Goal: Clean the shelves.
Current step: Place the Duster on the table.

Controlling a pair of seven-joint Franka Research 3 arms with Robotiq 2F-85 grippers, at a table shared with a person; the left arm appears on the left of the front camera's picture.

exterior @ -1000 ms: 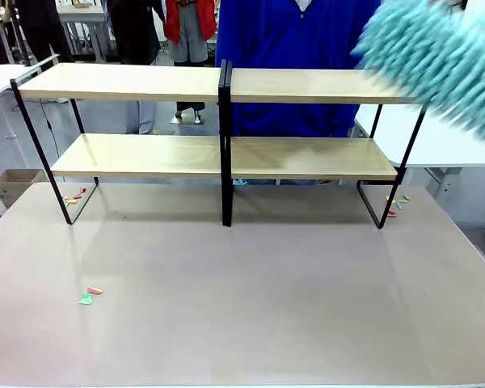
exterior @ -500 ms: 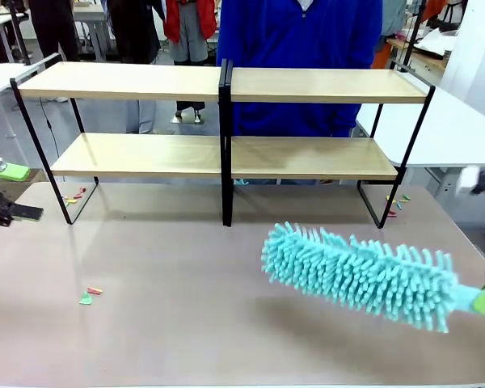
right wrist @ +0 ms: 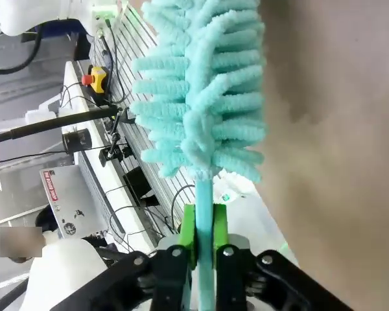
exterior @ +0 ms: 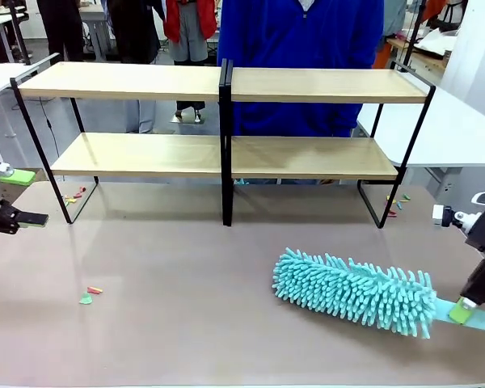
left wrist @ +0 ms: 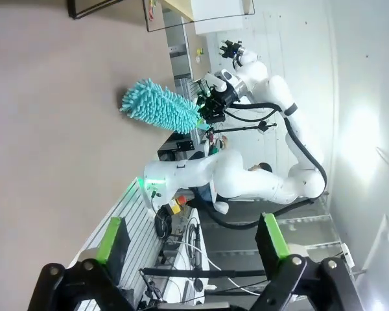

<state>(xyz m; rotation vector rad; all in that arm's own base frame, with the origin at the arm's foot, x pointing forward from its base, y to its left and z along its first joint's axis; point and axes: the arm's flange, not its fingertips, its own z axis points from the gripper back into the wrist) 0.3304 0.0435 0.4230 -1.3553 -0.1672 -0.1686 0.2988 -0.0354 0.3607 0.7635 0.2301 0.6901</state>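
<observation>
your right gripper (exterior: 466,309) pinches the handle of a teal duster (exterior: 352,291), held over the table (exterior: 186,323) in front of the shelves (exterior: 226,158). your left gripper (exterior: 20,198) sits spread, empty, at the left edge.

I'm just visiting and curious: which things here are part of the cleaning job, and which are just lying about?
Part of the job:
- the shelves
- the teal duster, its handle clamped in the right gripper

Just lying about:
- coloured scraps on the table
- more scraps by the shelves' right leg
</observation>
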